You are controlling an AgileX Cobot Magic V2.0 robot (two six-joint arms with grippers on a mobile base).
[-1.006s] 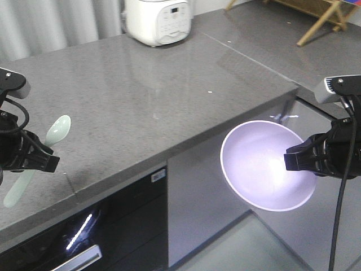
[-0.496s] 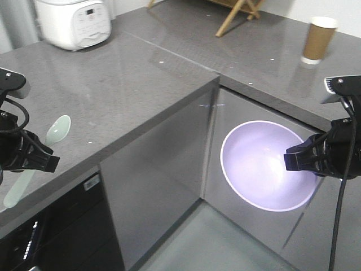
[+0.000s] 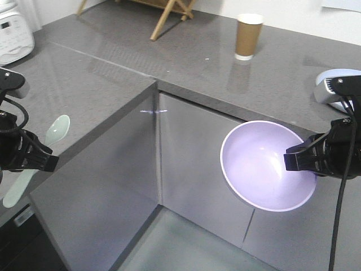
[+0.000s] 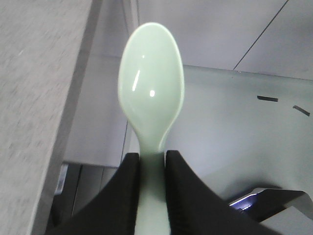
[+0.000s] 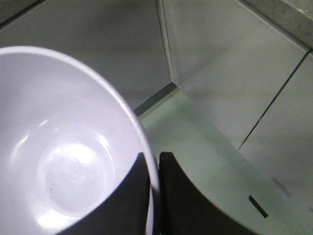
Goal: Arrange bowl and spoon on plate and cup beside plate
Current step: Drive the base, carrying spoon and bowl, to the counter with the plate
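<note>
Holding Stock: Spoon and Bowl Aloft, Cup on Counter

Left gripper [image 3: 44,159] – black fingers were pressed onto the thick handle of the small pale mint-green plastic spoon [image 3: 57,130], just below its oval scoop. In the left wrist view the left gripper [image 4: 152,157] clamped the spoon [image 4: 151,93] from both sides, scoop pointing away from the wrist. The spoon hung in the air, touching no surface.

Right gripper [image 3: 290,160] – pinched the rim of the round, smooth lavender-purple plastic bowl [image 3: 256,164]. The right wrist view showed the right gripper [image 5: 154,164] with one finger inside the bowl [image 5: 63,161] and one outside, the rim between them. The bowl was tilted, its opening facing the front camera, and hung in front of the grey cabinet fronts [image 3: 192,152], off the counter.

Tall brown paper cup [image 3: 249,36] with white rim and white base band – stood upright on the grey speckled countertop [image 3: 186,62], well apart from both grippers.

Pale blue-lilac rounded edge, apparently the plate [image 3: 338,73] – lay at the far right of the counter, largely hidden behind the right arm.

Also present: a white rice cooker [image 3: 12,34] at the top left and a wooden folding frame [image 3: 168,14] at the back.
</note>
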